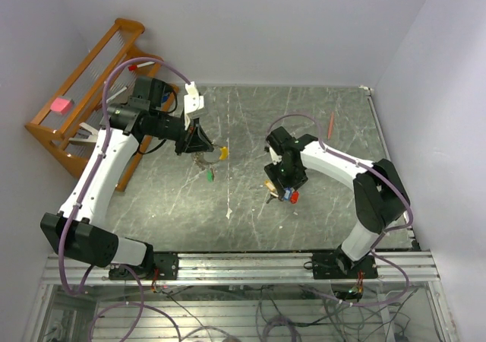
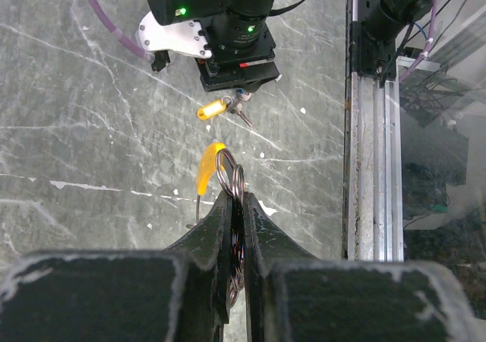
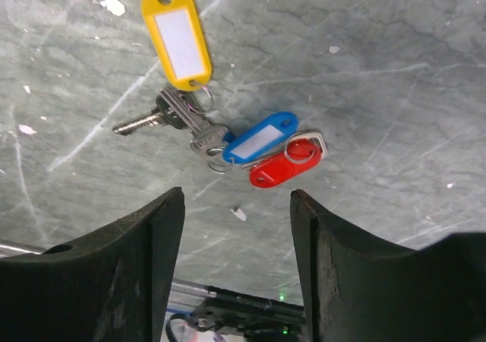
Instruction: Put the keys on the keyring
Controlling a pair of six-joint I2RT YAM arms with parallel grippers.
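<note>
Top view shows two arms over a grey surface. The left pincer is a bit left of the middle. It is clenched on the keyring. In the left wrist view the thin silver loops stick out from between its two black fingers, pinched tight. A yellow banana piece curves off the left side of the loops. In the top view a green tag sits just below the banana piece. I cannot tell if it hangs from the ring or lies on the surface.

The right pincer is a bit right of the middle of the top view, pointing down. It is released, with its fingers wide apart and nothing in them. The keys lie on the surface just under it, well apart from the keyring. In the right wrist view they show between the two fingers. A yellow tag is at the top, and the metal keys are under it. A blue tag and a red tag lie side by side at the right, touching.

A thin pencil lies near the upper right edge of the surface. A wooden rack stands in the upper left corner.
</note>
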